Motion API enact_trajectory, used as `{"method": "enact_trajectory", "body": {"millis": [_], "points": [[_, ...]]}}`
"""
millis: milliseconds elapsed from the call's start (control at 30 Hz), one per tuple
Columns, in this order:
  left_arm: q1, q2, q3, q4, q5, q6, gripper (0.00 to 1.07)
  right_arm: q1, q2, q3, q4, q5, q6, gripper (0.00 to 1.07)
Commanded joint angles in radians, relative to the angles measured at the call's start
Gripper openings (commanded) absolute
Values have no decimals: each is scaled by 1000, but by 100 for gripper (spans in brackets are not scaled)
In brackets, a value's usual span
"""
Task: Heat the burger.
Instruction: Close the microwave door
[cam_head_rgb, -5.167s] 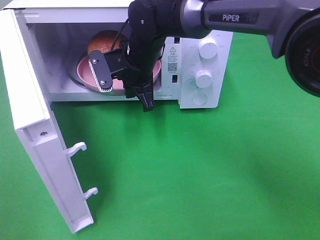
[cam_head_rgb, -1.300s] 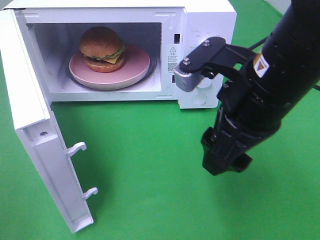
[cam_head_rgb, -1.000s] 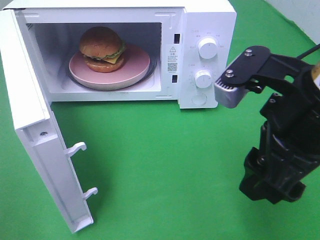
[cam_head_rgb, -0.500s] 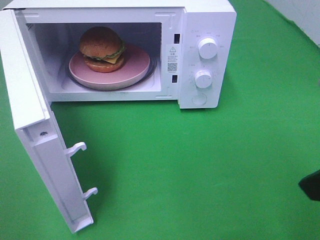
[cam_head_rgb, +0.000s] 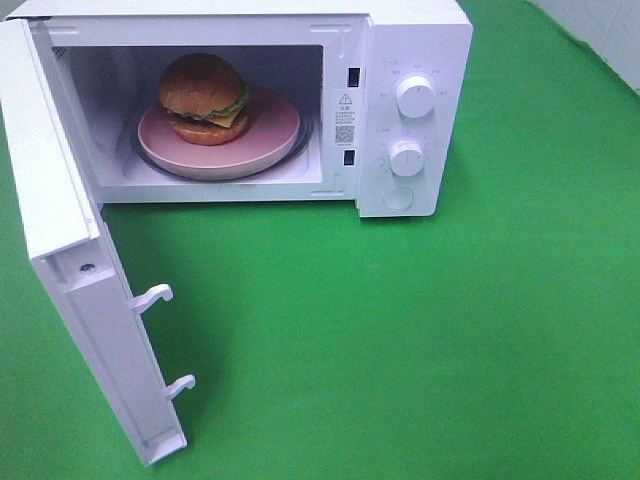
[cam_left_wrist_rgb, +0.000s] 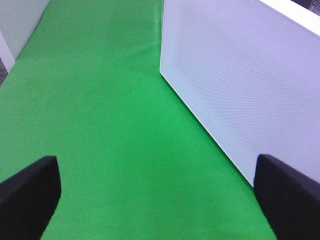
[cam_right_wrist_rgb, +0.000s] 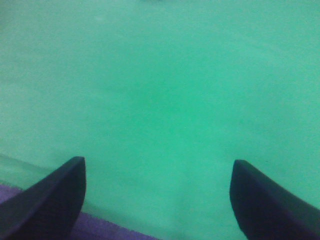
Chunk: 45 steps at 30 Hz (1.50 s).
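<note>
With the burger (cam_head_rgb: 205, 98) on its plate (cam_head_rgb: 275, 135) inside the microwave (cam_head_rgb: 415, 60), my left claw (cam_left_wrist_rgb: 159, 189) and right claw (cam_right_wrist_rgb: 159, 196) gape wide and empty, free to shut the door (cam_head_rgb: 70, 250).

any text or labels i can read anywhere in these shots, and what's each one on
No text is legible.
Warning sticker on the microwave front: triangle sign, print too small.
QR-code sticker below it: print too small.
Markings around the upper knob and lower knob: too small.
Wrist views: none.
</note>
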Motion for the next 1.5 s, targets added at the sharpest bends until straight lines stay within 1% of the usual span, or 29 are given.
{"method": "enact_trajectory", "body": {"millis": [33, 67, 100, 133, 167, 267, 333, 433, 467, 1500], "points": [[-6, -15, 3, 0, -9, -5, 98, -68, -127, 48, 5, -7, 31, 76], [-6, -15, 3, 0, -9, -5, 98, -68, -127, 48, 5, -7, 31, 76], [-6, -15, 3, 0, -9, -5, 98, -93, -186, 59, 4, -17, 45, 76], [-6, -15, 3, 0, -9, -5, 98, -93, -186, 59, 4, -17, 45, 76], [-6, -15, 3, 0, -9, -5, 98, -110, -237, 59, 4, -24, 45, 76], [-6, -15, 3, 0, -9, -5, 98, -123, -286, 59, 8, -24, 45, 76], [-6, -15, 3, 0, -9, -5, 98, -151, -386, 59, 9, -24, 45, 76], [-6, -15, 3, 0, -9, -5, 98, -158, -413, 62, 9, -22, 45, 76], [-6, -15, 3, 0, -9, -5, 98, -171, -462, 63, 9, -22, 45, 76], [-6, -5, 3, 3, -9, -5, 98, -180, -458, 63, 5, -22, 45, 76]]}}
